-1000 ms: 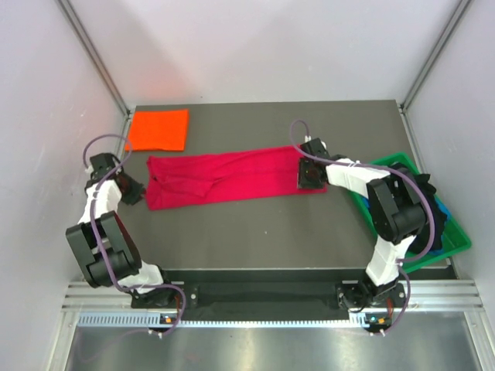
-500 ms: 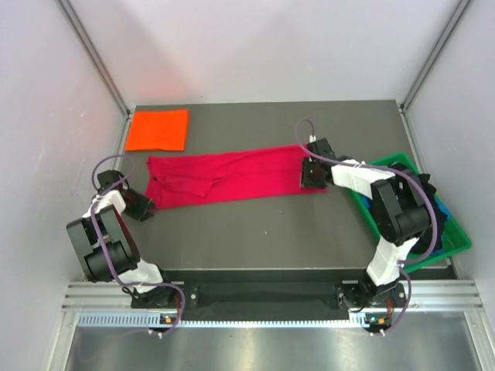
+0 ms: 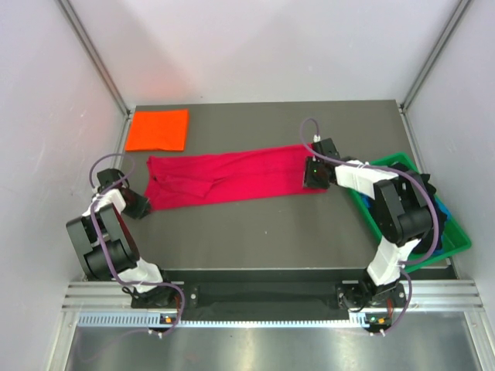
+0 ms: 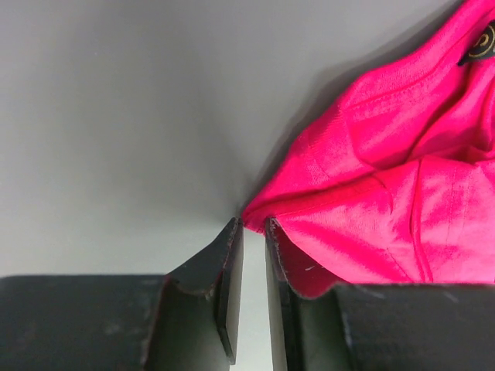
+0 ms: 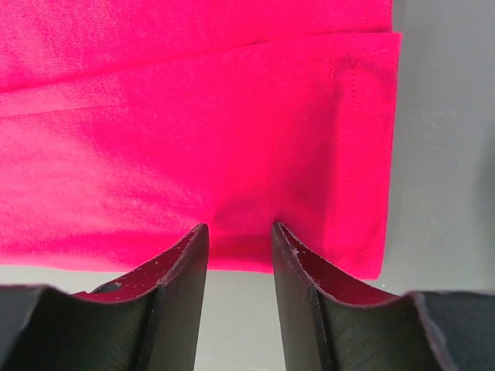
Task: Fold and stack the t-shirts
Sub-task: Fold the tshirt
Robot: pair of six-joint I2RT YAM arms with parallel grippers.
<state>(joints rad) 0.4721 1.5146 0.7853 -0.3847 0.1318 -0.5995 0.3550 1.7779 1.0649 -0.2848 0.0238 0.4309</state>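
The crimson-red t-shirt lies folded into a long strip across the middle of the table. My left gripper sits low at its near left corner. In the left wrist view its jaws stand a narrow gap apart with bare table between them, and the red cloth's corner lies just past the tips. My right gripper rests on the strip's right end. Its jaws are open, tips on the red cloth near its hem, which is slightly puckered between them. The folded orange t-shirt lies at the back left.
A green bin stands at the right table edge behind my right arm, holding black cloth and blue cloth. Grey walls close in the left, back and right sides. Bare table lies in front of the red strip.
My left gripper has moved nearer and slightly right, down to the red shirt's near left corner. My right gripper has shifted slightly to the right on the shirt's end.
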